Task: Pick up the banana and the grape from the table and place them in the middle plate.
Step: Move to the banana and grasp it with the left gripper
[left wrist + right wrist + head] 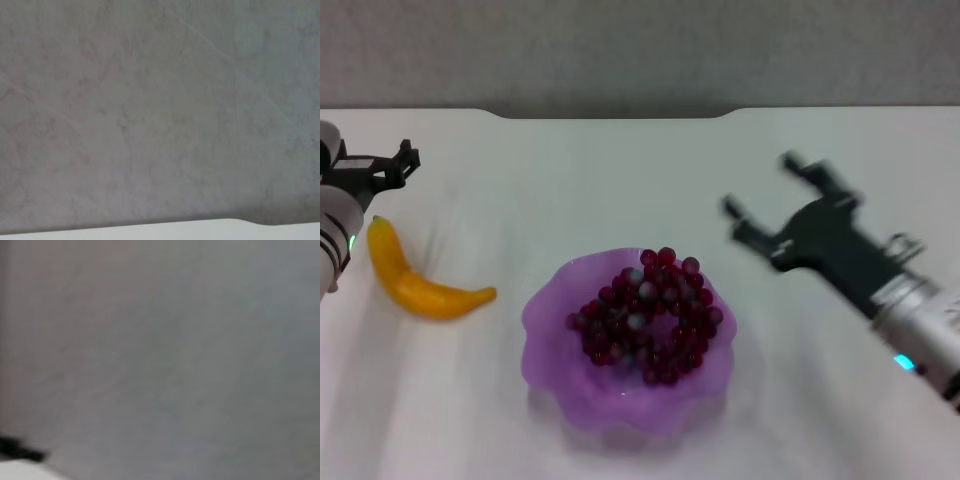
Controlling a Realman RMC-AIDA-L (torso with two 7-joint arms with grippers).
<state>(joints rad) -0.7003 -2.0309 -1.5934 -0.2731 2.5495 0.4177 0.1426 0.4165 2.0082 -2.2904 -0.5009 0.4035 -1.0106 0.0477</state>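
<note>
On the white counter (620, 170) the purple scalloped plate (545, 345) already holds the grape bunch (645, 315). The banana (420, 285) lies on the counter, left of the plate. I must bring my left claw (405, 160), now beyond the banana, down on its middle; whether it is open I cannot tell. My right claw (760, 195), right of the plate, is spread open and empty.

Head cam downward; wrist cams wallward.

Translucent purple plastic middle plate (550, 345), smooth matt white table (570, 180), glossy grape (645, 315), smooth banana (420, 285).
</note>
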